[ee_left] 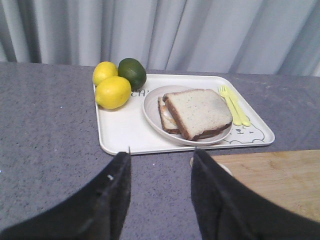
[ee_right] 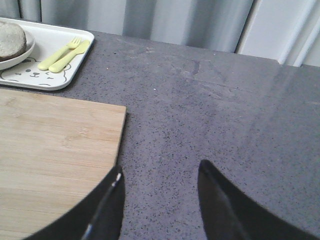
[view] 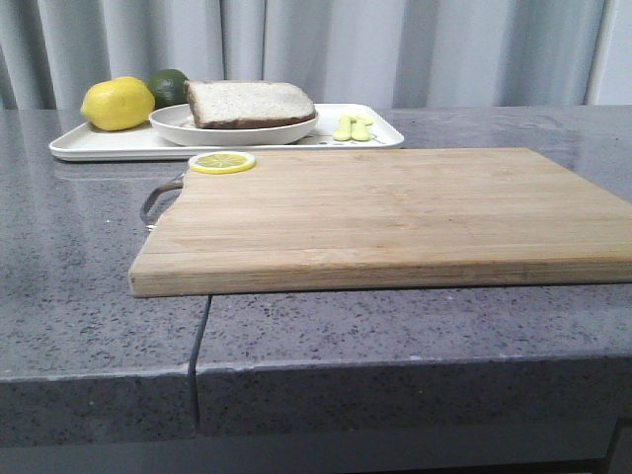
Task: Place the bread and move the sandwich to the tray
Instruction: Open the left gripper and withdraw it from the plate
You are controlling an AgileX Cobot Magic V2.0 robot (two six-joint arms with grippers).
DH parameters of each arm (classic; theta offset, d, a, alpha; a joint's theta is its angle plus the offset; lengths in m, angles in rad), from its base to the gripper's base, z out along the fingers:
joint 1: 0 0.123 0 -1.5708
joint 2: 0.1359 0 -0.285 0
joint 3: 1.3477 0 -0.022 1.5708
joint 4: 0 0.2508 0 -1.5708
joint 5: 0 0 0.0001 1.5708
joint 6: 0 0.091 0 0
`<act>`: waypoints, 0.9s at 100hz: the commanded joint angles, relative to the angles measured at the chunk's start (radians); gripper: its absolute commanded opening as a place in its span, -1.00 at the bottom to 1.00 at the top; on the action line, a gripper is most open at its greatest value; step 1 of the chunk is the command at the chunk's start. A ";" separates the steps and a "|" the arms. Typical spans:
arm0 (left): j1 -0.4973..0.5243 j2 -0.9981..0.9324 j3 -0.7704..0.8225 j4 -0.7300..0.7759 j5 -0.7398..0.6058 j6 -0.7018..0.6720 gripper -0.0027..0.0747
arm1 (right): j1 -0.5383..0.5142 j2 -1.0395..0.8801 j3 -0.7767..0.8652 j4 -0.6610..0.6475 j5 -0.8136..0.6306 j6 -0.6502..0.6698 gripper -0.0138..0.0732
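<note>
The sandwich (view: 250,103) lies on its round white plate (view: 178,122) on the white tray (view: 99,146) at the far left of the counter. In the left wrist view the thick bread slice (ee_left: 197,112) tops the egg slice (ee_left: 166,116) on the plate (ee_left: 150,107), on the tray (ee_left: 120,131). My left gripper (ee_left: 161,155) is open and empty over the grey counter, just short of the tray's near rim. My right gripper (ee_right: 160,169) is open and empty over the counter beside the wooden board's corner (ee_right: 60,145). Neither gripper shows in the front view.
Two lemons (ee_left: 113,92) and a lime (ee_left: 132,73) sit on the tray's far left. A yellow fork and knife (ee_left: 235,104) lie on its right side. A lemon slice (view: 222,162) rests on the big wooden cutting board (view: 395,212).
</note>
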 commanded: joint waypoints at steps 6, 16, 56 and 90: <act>-0.006 -0.167 0.199 -0.022 -0.213 0.004 -0.23 | -0.004 0.000 -0.025 -0.006 -0.073 -0.002 0.15; -0.006 -0.278 0.336 -0.022 -0.280 0.004 -0.23 | -0.004 0.000 -0.025 -0.006 -0.073 -0.002 0.15; -0.006 -0.483 0.528 -0.022 -0.360 0.004 -0.41 | -0.004 0.000 -0.025 -0.006 -0.074 -0.002 0.15; -0.006 -0.483 0.528 -0.022 -0.363 0.004 -0.76 | -0.004 0.000 -0.025 -0.006 -0.042 -0.002 -0.38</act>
